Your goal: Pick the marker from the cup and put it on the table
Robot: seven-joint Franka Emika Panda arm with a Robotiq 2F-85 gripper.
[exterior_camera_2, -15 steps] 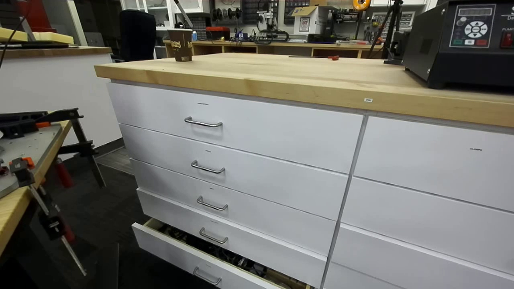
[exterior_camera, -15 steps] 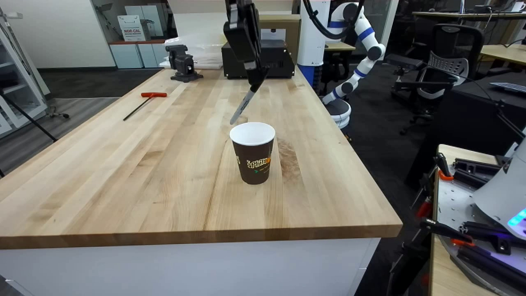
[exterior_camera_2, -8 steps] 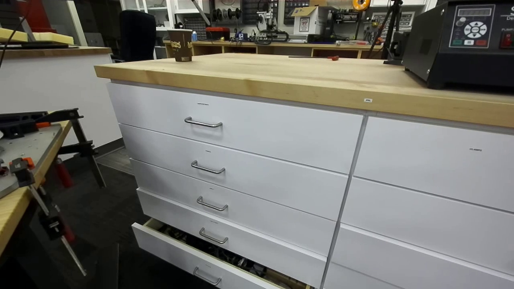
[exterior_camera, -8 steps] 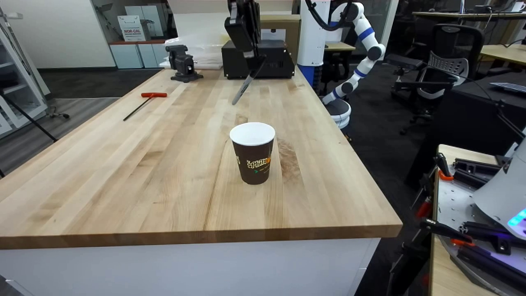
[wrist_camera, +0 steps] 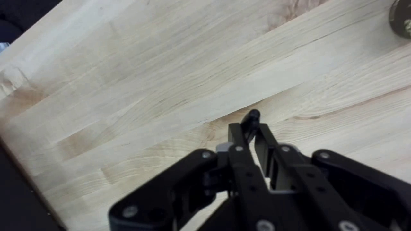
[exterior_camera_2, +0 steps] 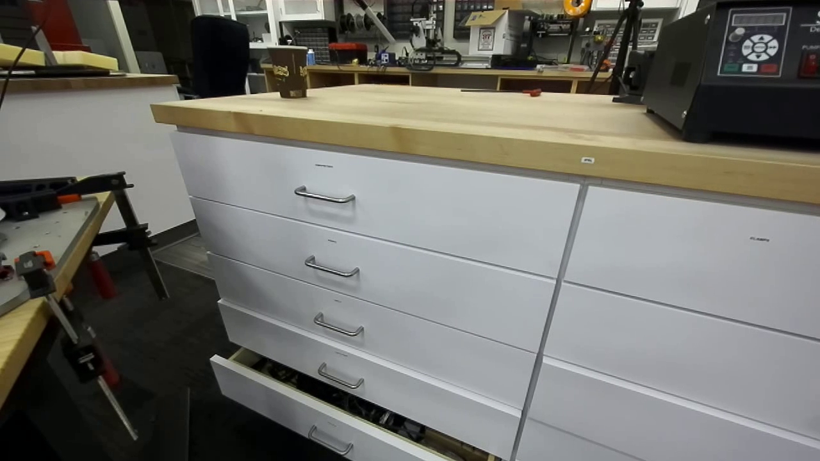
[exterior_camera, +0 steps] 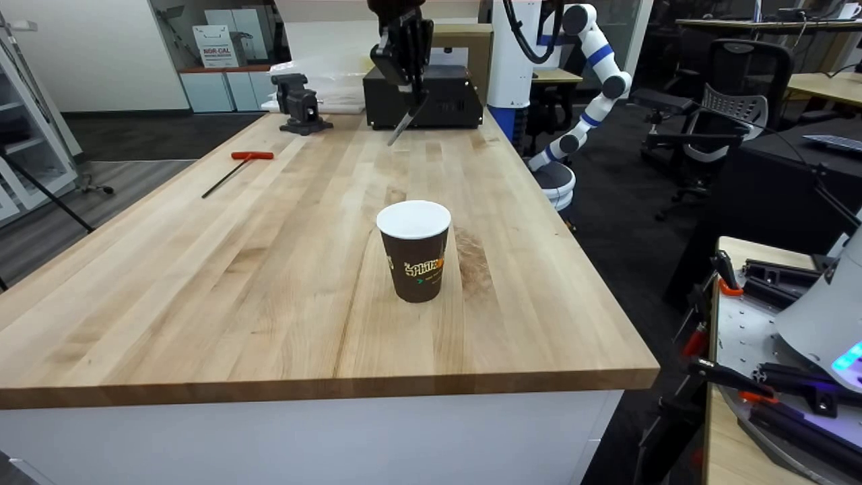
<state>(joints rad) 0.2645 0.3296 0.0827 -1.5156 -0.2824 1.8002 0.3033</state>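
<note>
My gripper (exterior_camera: 412, 91) is shut on the marker (exterior_camera: 402, 128), which hangs tilted with its pale grey body pointing down. In the wrist view, the marker's dark end (wrist_camera: 251, 119) sticks out between the fingertips of the gripper (wrist_camera: 249, 130). In an exterior view the marker's lower part (exterior_camera_2: 377, 22) shows at the top edge, in the air above the table; the gripper is out of that frame. The brown cup (exterior_camera: 416, 266) stands upright on the wooden table (exterior_camera: 269, 269), apart from the gripper. The cup also shows at the corner of the wrist view (wrist_camera: 401, 20).
A red-handled T-shaped tool (exterior_camera: 252, 155) lies on the table. A black vise (exterior_camera: 302, 104) and a black box with a control panel (exterior_camera_2: 737, 70) stand at the table's far end from the cup. The table's edge (exterior_camera_2: 397, 134) runs above white drawers.
My gripper has moved away from the cup toward the black box, carrying the marker. The marker stays in its hold. The cup has not moved.
</note>
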